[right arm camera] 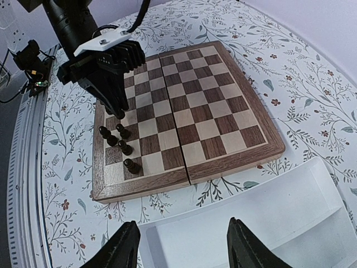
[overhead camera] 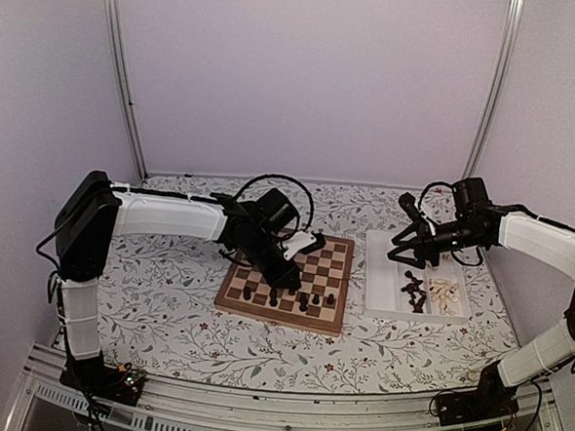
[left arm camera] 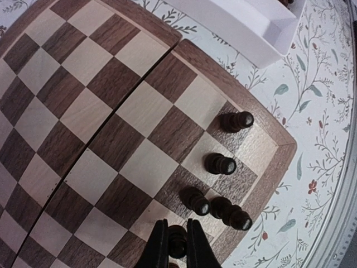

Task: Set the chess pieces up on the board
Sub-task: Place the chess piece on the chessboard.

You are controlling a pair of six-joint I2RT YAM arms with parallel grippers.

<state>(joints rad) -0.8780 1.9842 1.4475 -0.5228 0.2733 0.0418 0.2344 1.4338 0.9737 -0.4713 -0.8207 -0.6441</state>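
Observation:
The board lies mid-table with a few dark pieces standing along its near edge. My left gripper is low over that edge. In the left wrist view its jaws are shut on a dark piece over a square about midway along the board's near side. Several dark pieces stand just beside it. My right gripper is open and empty above the white tray. Loose dark pieces and cream pieces lie in the tray's middle and right compartments.
The white tray sits right of the board, its left compartment bare. A floral cloth covers the table. The left arm reaches across the board's left half. Metal frame posts stand at the back corners.

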